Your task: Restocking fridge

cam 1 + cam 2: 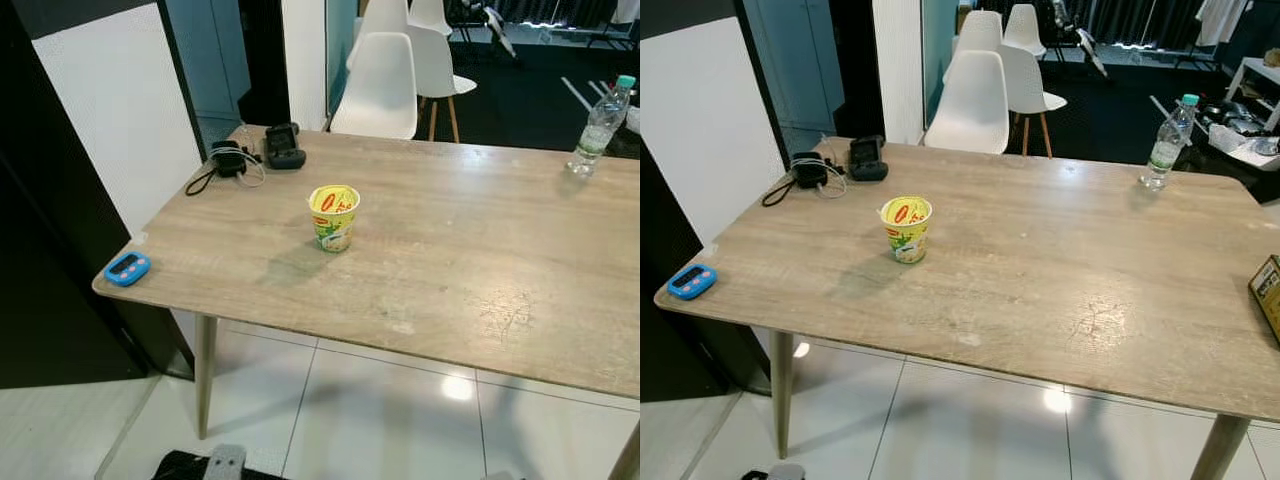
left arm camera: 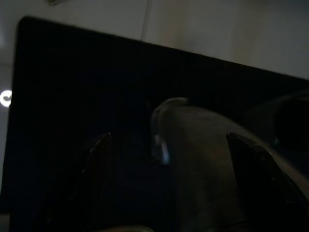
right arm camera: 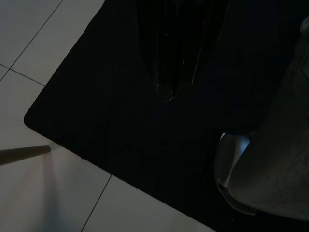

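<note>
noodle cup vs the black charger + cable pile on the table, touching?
Apart. The left eye view shows a bare stretch of wooden table between the noodle cup and the black charger with its cable, which lies nearer the far left corner.

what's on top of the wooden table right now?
On the table: a yellow noodle cup upright, sealed so contents are hidden; blue timer at the near-left corner; black devices with cable at the far-left; water bottle far right; a box edge cut off by the frame.
</note>
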Motion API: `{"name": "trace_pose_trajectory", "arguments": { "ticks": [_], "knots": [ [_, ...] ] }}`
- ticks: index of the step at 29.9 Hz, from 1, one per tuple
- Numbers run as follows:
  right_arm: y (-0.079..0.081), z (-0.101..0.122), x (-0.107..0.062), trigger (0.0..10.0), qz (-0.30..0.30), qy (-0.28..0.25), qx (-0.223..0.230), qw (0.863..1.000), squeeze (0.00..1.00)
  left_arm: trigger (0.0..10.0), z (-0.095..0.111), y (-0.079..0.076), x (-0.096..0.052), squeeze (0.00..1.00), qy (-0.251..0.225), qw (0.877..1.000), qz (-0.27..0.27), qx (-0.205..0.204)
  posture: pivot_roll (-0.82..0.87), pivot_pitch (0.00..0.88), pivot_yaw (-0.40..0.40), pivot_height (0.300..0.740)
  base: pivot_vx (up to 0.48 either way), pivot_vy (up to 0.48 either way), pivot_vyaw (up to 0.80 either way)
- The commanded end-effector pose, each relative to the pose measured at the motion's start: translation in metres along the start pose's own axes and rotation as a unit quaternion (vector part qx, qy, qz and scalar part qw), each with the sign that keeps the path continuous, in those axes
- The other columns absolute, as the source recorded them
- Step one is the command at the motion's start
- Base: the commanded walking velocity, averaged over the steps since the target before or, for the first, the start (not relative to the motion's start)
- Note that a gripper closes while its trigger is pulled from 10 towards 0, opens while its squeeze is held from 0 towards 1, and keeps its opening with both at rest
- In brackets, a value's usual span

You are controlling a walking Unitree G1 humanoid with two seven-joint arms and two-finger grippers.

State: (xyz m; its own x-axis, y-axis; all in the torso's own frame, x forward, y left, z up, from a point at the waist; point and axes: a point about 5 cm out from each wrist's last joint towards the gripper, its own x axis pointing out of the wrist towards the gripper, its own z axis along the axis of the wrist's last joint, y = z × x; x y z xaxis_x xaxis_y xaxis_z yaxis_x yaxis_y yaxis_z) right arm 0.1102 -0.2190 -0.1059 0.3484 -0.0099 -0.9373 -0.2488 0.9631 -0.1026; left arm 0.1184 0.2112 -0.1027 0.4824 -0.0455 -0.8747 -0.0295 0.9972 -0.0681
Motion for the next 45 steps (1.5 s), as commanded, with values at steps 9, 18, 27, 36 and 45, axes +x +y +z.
{"name": "trace_pose_trajectory", "arguments": {
  "ticks": [9, 18, 27, 36, 45],
  "knots": [
    [0.006, 0.002, 0.001, 10.0, 0.006, -0.002, -0.005, 1.000, 0.00, 10.0, -0.013, 0.033, -0.011, 0.00, 0.020, 0.997, 0.076, 0.002, 0.06, 0.000, -0.024, 0.740, 0.000, -0.385, 0.00],
    [0.011, 0.001, 0.002, 10.0, 0.010, -0.001, -0.002, 1.000, 0.00, 10.0, -0.004, 0.070, -0.023, 0.00, -0.001, 0.975, 0.219, -0.041, 0.06, 0.000, -0.020, 0.740, 0.000, -0.049, 0.00],
    [0.010, 0.000, 0.001, 10.0, 0.008, 0.000, 0.000, 1.000, 0.00, 10.0, -0.007, 0.113, -0.046, 0.00, -0.031, 0.926, 0.344, -0.154, 0.06, 0.000, -0.019, 0.740, 0.000, 0.000, 0.00],
    [0.007, -0.001, 0.001, 10.0, 0.008, 0.001, -0.002, 1.000, 0.00, 10.0, 0.015, 0.212, -0.130, 0.00, -0.152, 0.749, 0.580, -0.283, 0.07, 0.000, -0.040, 0.740, 0.000, 0.000, 0.00],
    [-0.001, 0.004, 0.000, 10.0, 0.002, -0.002, -0.010, 1.000, 0.00, 10.0, 0.181, 0.263, -0.241, 0.00, -0.482, 0.631, 0.578, -0.189, 0.08, 0.000, -0.047, 0.740, 0.000, 0.000, 0.00]
  ]
}}
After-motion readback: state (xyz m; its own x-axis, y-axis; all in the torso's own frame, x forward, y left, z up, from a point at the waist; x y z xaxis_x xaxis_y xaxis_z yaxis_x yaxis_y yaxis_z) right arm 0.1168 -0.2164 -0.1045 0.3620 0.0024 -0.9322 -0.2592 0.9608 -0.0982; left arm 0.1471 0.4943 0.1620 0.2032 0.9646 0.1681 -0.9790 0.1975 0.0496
